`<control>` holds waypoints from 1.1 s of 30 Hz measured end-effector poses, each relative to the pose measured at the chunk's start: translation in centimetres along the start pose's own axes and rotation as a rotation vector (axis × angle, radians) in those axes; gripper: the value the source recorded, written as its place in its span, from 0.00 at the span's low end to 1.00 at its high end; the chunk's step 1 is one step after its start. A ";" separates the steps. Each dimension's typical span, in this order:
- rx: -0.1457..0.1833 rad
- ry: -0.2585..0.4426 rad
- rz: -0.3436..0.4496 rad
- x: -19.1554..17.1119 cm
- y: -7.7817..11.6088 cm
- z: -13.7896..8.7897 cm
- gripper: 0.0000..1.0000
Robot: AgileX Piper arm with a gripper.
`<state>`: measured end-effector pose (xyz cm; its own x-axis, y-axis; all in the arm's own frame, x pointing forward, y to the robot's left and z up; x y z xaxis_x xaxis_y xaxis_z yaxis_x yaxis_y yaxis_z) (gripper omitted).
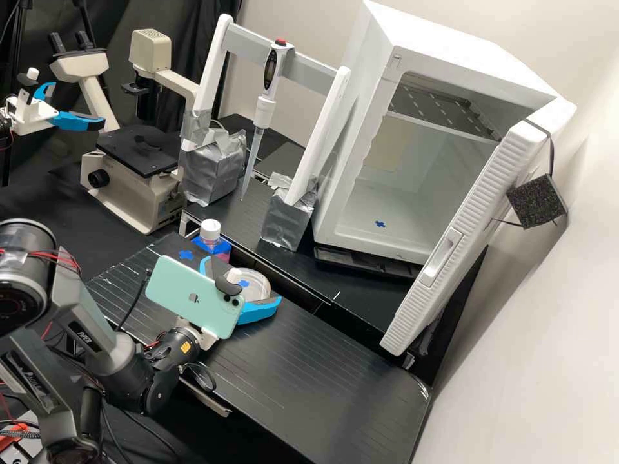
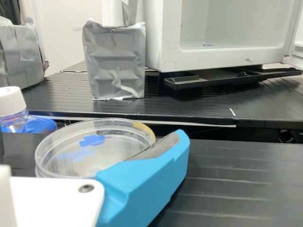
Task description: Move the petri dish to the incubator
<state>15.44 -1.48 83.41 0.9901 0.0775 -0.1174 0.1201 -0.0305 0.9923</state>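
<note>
The petri dish (image 1: 259,288) was seen lying flat on the front part of the black surface (image 1: 277,380). The end effector (image 1: 243,280) was held low around it, its two blue fingers spread, with the dish placed between them. In the wrist view, the rim of the dish was partly overlapped by one blue finger (image 2: 147,182); whether it was touched could not be told. A blue mark (image 2: 92,140) could be seen within the outline of the dish.

A bottle (image 1: 210,235) with a white cap was set near the dish, and another blue mark (image 1: 186,255) was stuck on the surface beside the bottle. A pale green phone (image 1: 187,293) was mounted on the arm.

Beyond the dish, the incubator (image 1: 438,32) was placed with its door (image 1: 467,225) swung open. It was fitted inside with a metal shelf (image 1: 445,109), and its floor was marked with a blue patch (image 1: 380,224). A pipette (image 1: 264,109) was held upright, slightly tilted, in a white and grey stand (image 1: 248,46), whose legs were set in blocks wrapped in silver tape (image 1: 287,219). A microscope (image 1: 138,167) was positioned beside the stand.
</note>
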 end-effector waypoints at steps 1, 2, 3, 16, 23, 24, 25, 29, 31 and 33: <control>-0.002 -0.001 0.002 -0.1 0.0 0.0 1.00; -0.007 -0.002 0.005 -0.1 0.1 0.1 1.00; -0.006 -0.003 0.007 -0.2 0.2 0.1 1.00; -0.007 -0.014 0.061 -1.1 1.0 -0.4 1.00; 0.011 -0.008 0.012 -0.6 0.4 -0.2 1.00; 0.005 -0.008 0.007 -0.4 0.3 -0.1 1.00; 0.001 -0.008 0.006 -0.3 0.2 -0.1 1.00; -0.009 -0.012 0.001 0.0 0.0 0.2 1.00; -0.013 -0.016 0.000 0.2 -0.1 0.3 1.00; -0.020 -0.016 0.003 0.3 -0.1 0.3 1.00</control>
<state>15.72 -1.74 83.26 0.9915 0.0617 -0.1145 0.1154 -0.0109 0.9933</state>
